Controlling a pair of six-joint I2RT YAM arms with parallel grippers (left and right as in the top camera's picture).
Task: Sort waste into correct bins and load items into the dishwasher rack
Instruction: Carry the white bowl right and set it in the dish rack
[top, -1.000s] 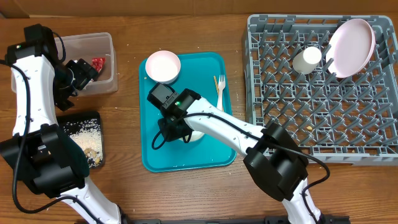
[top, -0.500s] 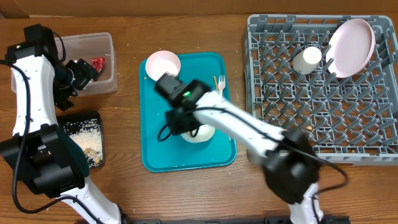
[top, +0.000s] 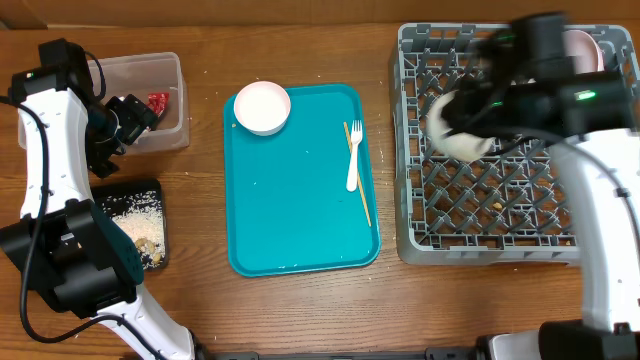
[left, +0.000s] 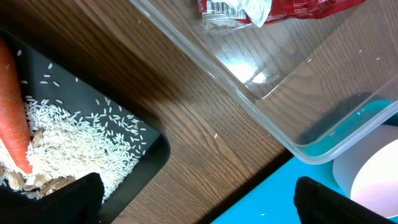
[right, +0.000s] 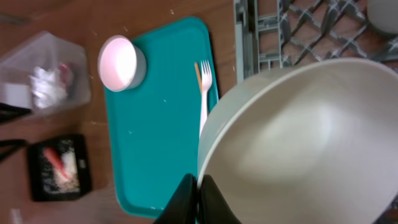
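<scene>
the right gripper (right: 198, 198) is closed tight on the rim of a small round white bowl (right: 298, 143); in the right wrist view the two dark fingers pinch the edge at the lowest point and the hollow of the bowl faces the camera. in the overhead view this arm is blurred, but the bowl (top: 455, 135) is clearly in the air over the large square grey plastic dishwasher rack (top: 500, 230), near the rack's left wall. the place for the bowl is farther right in the rack, not directly under the gripper. i judge that the coming move is a shift to the right and a descent that puts the bowl between the upright pegs, and its tilt must suit the rows of pegs, or the rim could catch on a peg.

to the left of this gripper, well apart, lies the flat teal plastic serving tray (top: 300, 190) with a second small white bowl (top: 262, 107), a white plastic fork (top: 353, 160) and a thin wooden stick (top: 358, 190).

the left gripper (left: 199, 205) stands wide open and holds nothing. below it are the corner of the clear plastic tub (left: 298, 124) with a shiny red wrapper (left: 280, 9), and the shallow black tray (left: 143, 162) with an orange carrot (left: 12, 106). the right arm is much nearer to the rack.
</scene>
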